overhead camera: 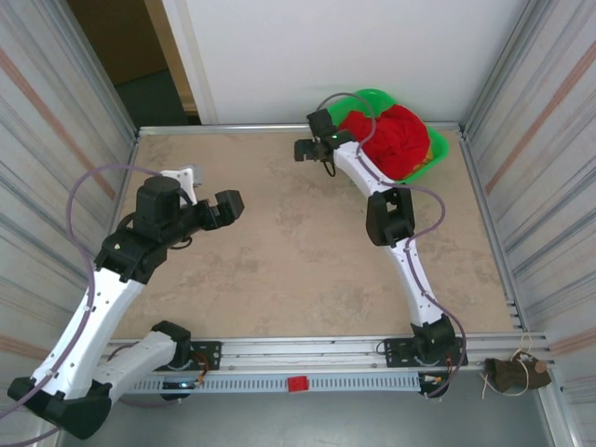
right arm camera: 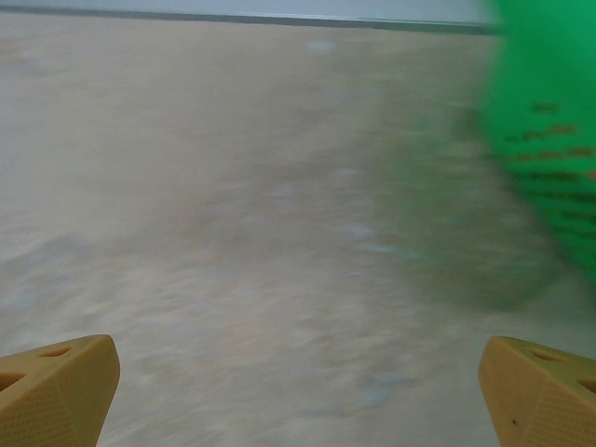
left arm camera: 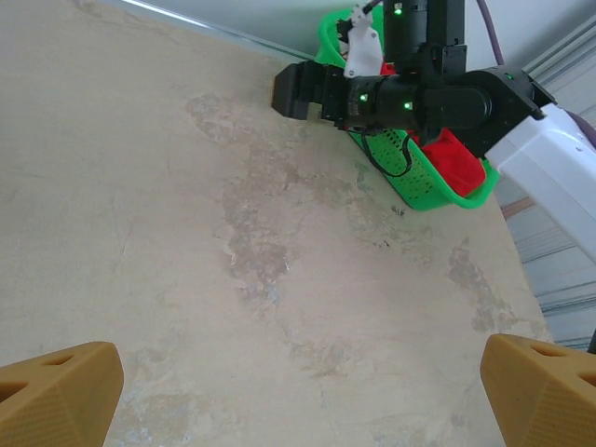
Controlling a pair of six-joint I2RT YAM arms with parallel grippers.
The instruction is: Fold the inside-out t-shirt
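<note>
**A:** Start on the left. What is the left gripper doing?

**B:** The left gripper (overhead camera: 223, 207) hangs above the left-centre of the table (overhead camera: 279, 270), pointing toward the middle. Its jaws are spread wide with nothing in them. In its wrist view the two tan fingertips (left arm camera: 60, 391) sit at the bottom corners, with bare mottled tabletop between them.

**A:** And the middle of the table?

**B:** A beige, blotchy surface with nothing lying on it.

**A:** Then the right gripper?

**B:** The right gripper (overhead camera: 312, 137) is near the far edge, just left of the green basket (overhead camera: 440, 149). I cannot tell whether it touches the rim. Its jaws are released too. Its wrist view is blurred, but the tan fingertips (right arm camera: 56, 386) stand far apart with bare table between them, and the basket (right arm camera: 549, 121) is a green smear at the right edge.

**A:** Where is the t-shirt?

**B:** The t-shirt (overhead camera: 396, 140) is bunched into a red heap inside the basket, in the far right corner of the table. It rises above the rim. From the left wrist camera, red cloth (left arm camera: 456, 158) shows above the basket's perforated wall (left arm camera: 419, 182), behind the right arm's dark wrist.

**A:** Is either gripper on it?

**B:** No, neither one holds the cloth.
</note>
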